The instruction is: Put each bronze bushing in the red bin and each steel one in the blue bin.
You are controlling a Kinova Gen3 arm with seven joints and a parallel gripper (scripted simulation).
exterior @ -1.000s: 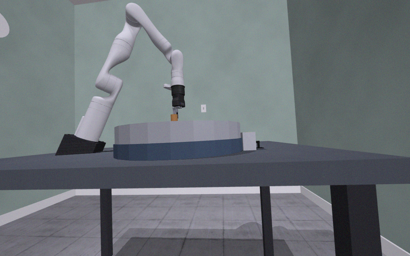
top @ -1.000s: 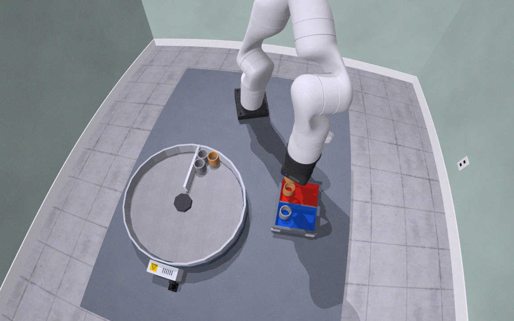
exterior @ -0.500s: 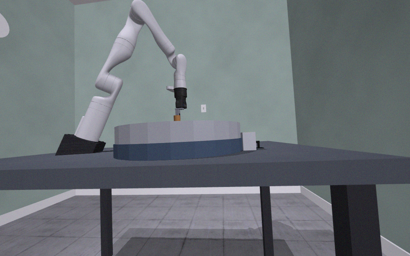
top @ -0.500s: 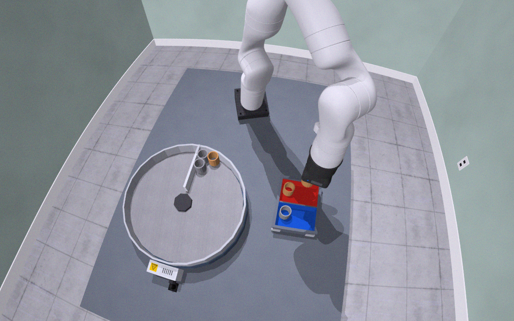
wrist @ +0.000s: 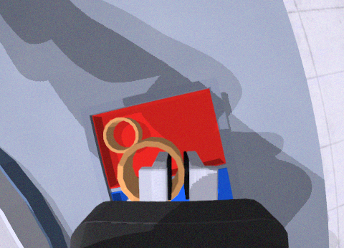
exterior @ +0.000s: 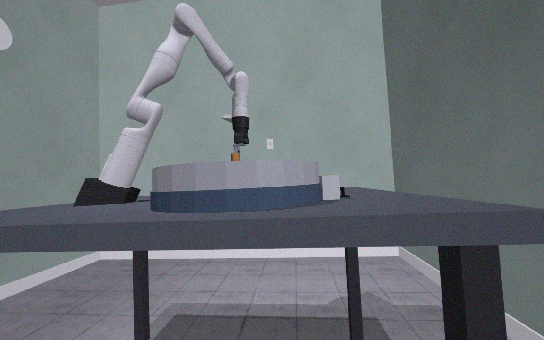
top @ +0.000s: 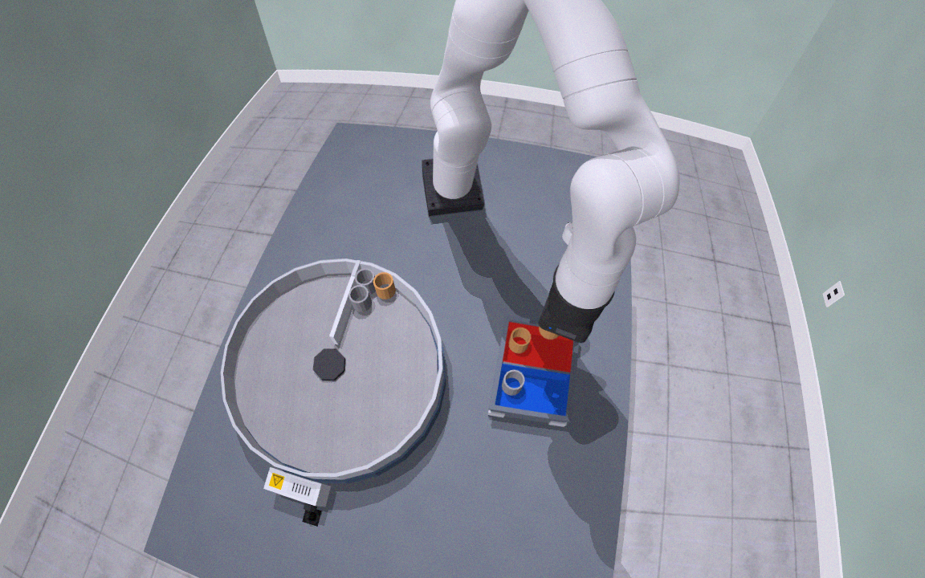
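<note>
My gripper is shut on the wall of a bronze bushing and holds it above the red bin. The held bushing also shows under the fingers in the side view. Another bronze bushing lies in the red bin, seen too in the wrist view. A steel bushing lies in the blue bin. On the turntable two steel bushings and a bronze bushing sit beside the white divider bar.
The arm's base stands behind the turntable. A control box with a warning label sits at the turntable's front edge. The two bins share one tray right of the turntable.
</note>
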